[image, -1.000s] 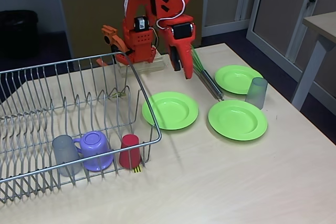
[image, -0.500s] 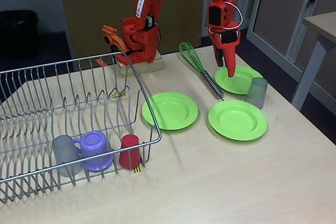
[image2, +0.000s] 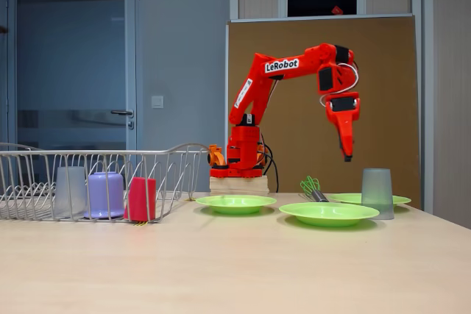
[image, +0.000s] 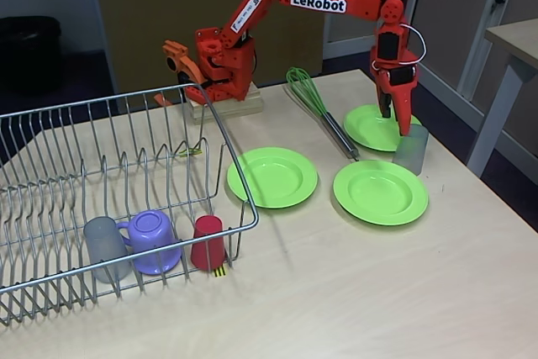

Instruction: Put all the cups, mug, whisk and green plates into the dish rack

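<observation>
**Arm stretched out, jaws hanging above the loose grey cup**

The orange arm reaches far from its base, forearm level, wrist bent so the jaws (image: 405, 124) point straight down. In the low side-on fixed view the jaws (image2: 346, 154) hang well clear of the grey cup (image2: 377, 193), empty; whether they are parted cannot be told.

Below the jaws, the cup (image: 411, 149) stands between two green plates (image: 380, 192), close to the surface's edge (image: 496, 208). The whisk (image: 322, 113) lies beside the jaws toward the base, a third plate (image: 272, 176) beyond it.

Far from the jaws, the dish rack (image: 126, 191) holds a grey cup (image: 105, 247), the mug (image: 154, 240) and the red cup (image: 208, 242).
</observation>
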Tool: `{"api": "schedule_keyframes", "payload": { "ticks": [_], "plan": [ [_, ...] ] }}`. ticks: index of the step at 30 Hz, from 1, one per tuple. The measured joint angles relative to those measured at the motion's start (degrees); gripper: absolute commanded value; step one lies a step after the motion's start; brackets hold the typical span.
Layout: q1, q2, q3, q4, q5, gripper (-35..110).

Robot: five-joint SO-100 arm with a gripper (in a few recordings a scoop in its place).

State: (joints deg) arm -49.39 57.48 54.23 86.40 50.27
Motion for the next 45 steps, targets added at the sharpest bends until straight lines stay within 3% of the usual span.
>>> {"api": "schedule_keyframes", "payload": {
  "ticks": [10,45],
  "plan": [
    [-2.20,-11.78,-13.97,1.14,4.04,38],
    [-4.13,-27.51,-33.66,1.14,8.26,36]
  ]
}}
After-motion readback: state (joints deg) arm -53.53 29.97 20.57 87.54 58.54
